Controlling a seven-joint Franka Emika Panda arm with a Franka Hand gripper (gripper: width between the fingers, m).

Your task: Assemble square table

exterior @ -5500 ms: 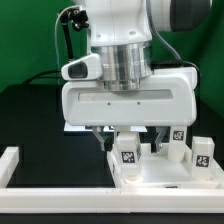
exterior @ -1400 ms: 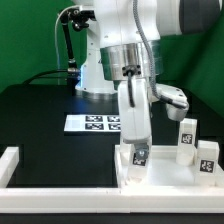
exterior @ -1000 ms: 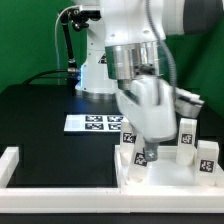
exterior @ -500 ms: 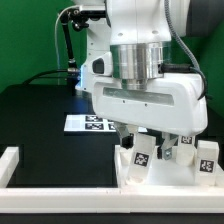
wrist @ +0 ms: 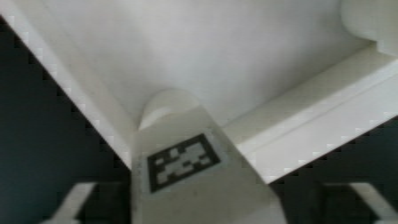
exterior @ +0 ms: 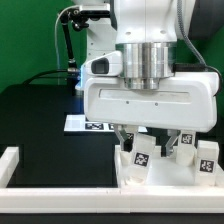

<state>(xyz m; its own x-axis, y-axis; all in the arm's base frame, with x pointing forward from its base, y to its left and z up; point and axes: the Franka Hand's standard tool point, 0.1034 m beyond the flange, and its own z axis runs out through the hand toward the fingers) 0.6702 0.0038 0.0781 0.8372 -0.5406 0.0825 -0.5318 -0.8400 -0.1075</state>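
The square table top is a white slab with a raised rim at the exterior view's lower right. My gripper hangs right over it, its wide body turned broadside to that camera. Its fingers stand on either side of a small white tagged leg block, which leans a little on the slab. In the wrist view the leg block rises between the two fingers with the slab behind it; narrow dark gaps show beside it. Two more leg blocks stand to the right.
The marker board lies on the black table behind the slab, partly hidden by the gripper. A long white rail with an upturned end runs along the front, at the exterior view's left. The arm's base stands at the back.
The gripper has turned about its upright axis from narrow side-on to broadside. The leg block's tag has turned and shifted slightly with it.
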